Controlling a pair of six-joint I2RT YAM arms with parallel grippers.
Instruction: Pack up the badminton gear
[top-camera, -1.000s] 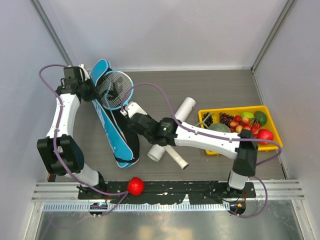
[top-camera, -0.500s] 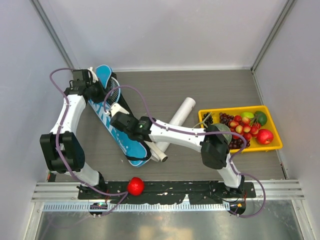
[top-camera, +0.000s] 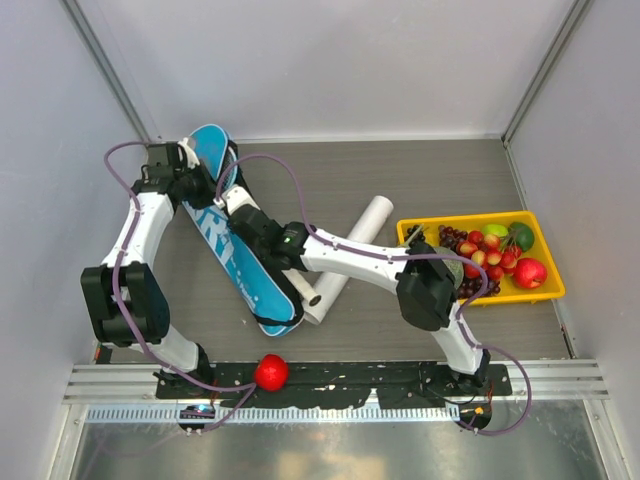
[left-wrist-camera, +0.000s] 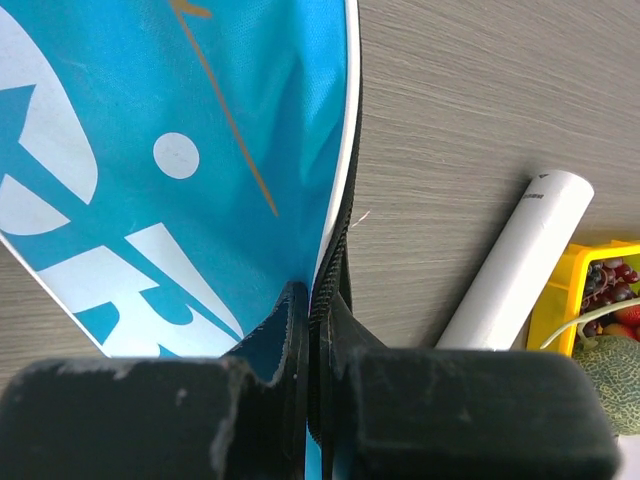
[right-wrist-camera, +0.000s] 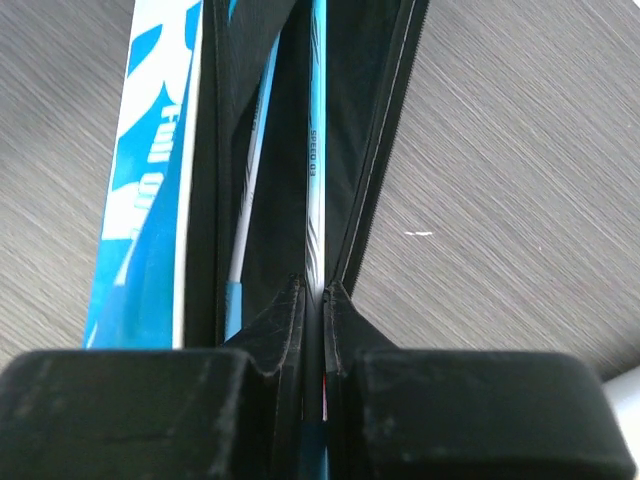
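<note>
The blue racket bag (top-camera: 245, 275) lies slantwise on the left of the table, its mouth at the far end. My left gripper (top-camera: 203, 182) is shut on the bag's zipper edge (left-wrist-camera: 335, 200), also seen close up as the left gripper (left-wrist-camera: 312, 300). My right gripper (top-camera: 232, 197) is shut on a racket's thin light-blue shaft (right-wrist-camera: 316, 150), which runs into the bag's black inside (right-wrist-camera: 270, 120). The racket's pale handle (top-camera: 303, 288) sticks out toward the front. A second racket shaft (right-wrist-camera: 245, 200) lies inside the bag. The long white tube (top-camera: 368, 222) lies right of the bag, partly under my right arm.
A yellow tray (top-camera: 470, 217) of fruit stands at the right, its corner (left-wrist-camera: 590, 255) showing in the left wrist view beside the tube (left-wrist-camera: 520, 260). A small red ball (top-camera: 270, 372) rests on the front rail between the arm bases.
The racket's head, outside the bag a second ago, has slid into the bag. My right gripper moved left and lower along with it. The bag has shifted and flattened.
</note>
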